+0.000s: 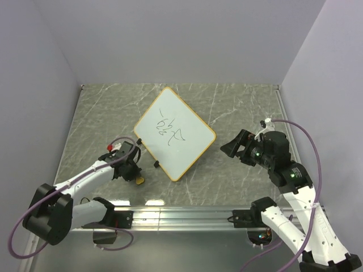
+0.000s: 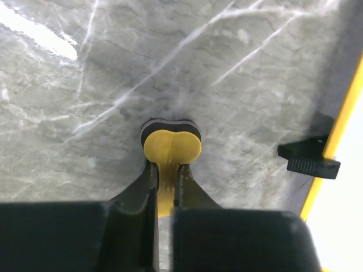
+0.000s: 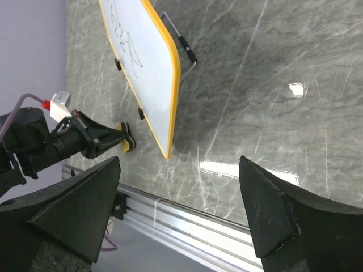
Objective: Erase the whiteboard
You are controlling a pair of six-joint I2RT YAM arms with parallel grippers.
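The whiteboard point(image 1: 174, 133) lies turned like a diamond in the middle of the table, with dark scribbles near its centre. It also shows in the right wrist view point(image 3: 146, 62), and its yellow rim shows in the left wrist view point(image 2: 340, 130). My left gripper point(image 1: 136, 174) is shut on a small yellow eraser point(image 2: 170, 147) with a black felt face, held against the table just left of the board's lower-left edge. My right gripper point(image 1: 228, 148) is open and empty above the table, right of the board.
Black tabs sit on the board's edge point(image 2: 309, 158). A wire handle point(image 3: 181, 42) sticks out from the board's far side. An aluminium rail point(image 1: 181, 215) runs along the near table edge. Grey walls close in the left, back and right.
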